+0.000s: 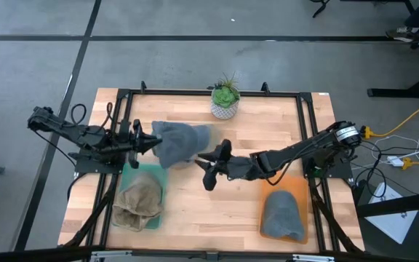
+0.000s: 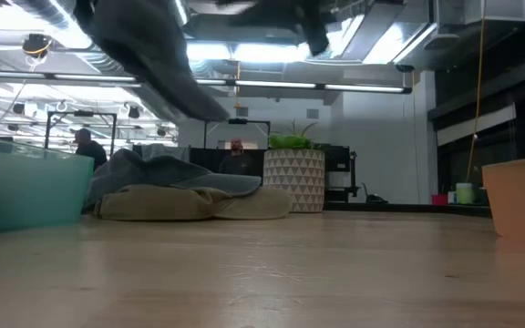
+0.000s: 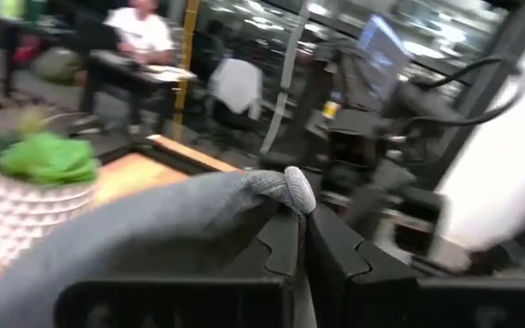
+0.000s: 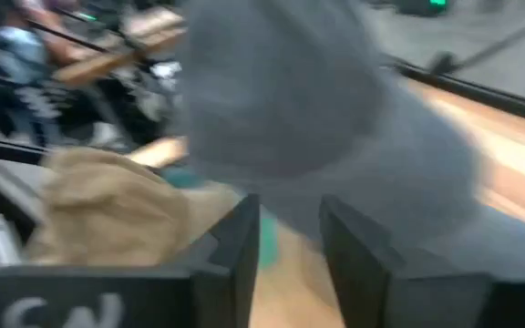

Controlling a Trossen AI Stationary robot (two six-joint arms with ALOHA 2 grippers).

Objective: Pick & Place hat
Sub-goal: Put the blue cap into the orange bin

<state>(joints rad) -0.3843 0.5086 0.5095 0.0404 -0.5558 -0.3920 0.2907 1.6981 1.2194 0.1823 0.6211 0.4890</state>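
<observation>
A grey knit hat (image 1: 180,142) hangs in the air over the table's middle left, with my left gripper (image 1: 153,142) shut on its left side. From the right, my right gripper (image 1: 215,164) reaches to the hat's right edge. Its fingers stand apart and nothing shows between them in the right wrist view (image 4: 290,219). In that view the hat (image 4: 281,100) fills the space just past the fingertips. In the low view the hat (image 2: 144,55) hangs at the top left, clear of the table. My left gripper pinches a bunched fold at the hat's edge (image 3: 285,187) between its two shut fingers, coming level from the table's left. The hat is lifted clear and droops away from the fingers toward the right. I cannot tell whether my right gripper touches the hat.
A teal tray (image 1: 158,175) at the near left holds a tan hat (image 1: 138,204). An orange tray (image 1: 302,191) at the near right holds another grey hat (image 1: 282,216). A potted plant (image 1: 225,102) stands at the far middle. People sit beyond the table.
</observation>
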